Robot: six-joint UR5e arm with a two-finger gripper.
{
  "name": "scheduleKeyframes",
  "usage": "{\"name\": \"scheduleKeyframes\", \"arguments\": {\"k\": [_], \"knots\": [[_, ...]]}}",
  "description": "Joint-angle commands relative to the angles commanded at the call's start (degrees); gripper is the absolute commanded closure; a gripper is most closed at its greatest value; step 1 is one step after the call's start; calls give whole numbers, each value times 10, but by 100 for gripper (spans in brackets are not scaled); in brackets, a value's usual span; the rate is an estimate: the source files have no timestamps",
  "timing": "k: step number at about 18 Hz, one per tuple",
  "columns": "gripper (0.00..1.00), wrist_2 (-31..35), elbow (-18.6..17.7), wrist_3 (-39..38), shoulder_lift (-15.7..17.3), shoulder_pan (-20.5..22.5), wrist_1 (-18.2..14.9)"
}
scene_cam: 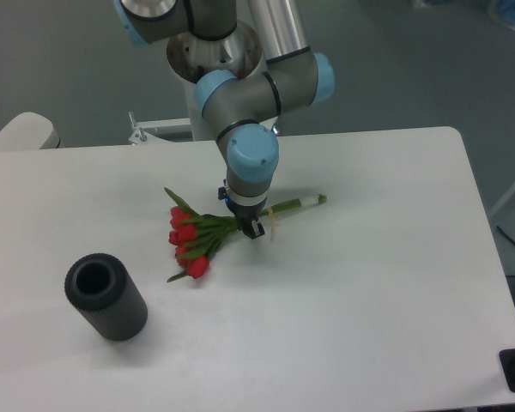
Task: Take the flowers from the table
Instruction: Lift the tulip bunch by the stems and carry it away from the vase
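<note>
- The table is a flat white top with rounded corners; its far right corner and right edge are in view.
- The flowers lie across the middle of the table, nearer the far edge than the near edge. The red buds point toward the left edge and the green stems run toward the right edge, ending in a pale tip.
- A pale band sits on the stems just right of the gripper.
- The gripper points down from the arm's blue-capped wrist and meets the stems just behind the buds. The fingers sit close together around the stems, clamped on the bunch.
- It cannot be told whether the flowers touch the table or hang just above it.
- A black ribbed cylinder lies near the near left corner, open end facing up-left, well apart from the flowers.
</note>
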Motion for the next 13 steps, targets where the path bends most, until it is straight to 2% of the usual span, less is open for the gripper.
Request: {"name": "scheduleKeyframes", "arguments": {"k": [5, 9, 13], "knots": [[99, -1, 62, -2, -6, 15, -43], [99, -3, 103, -3, -26, 20, -43], [100, -3, 155, -21, -62, 19, -43]]}}
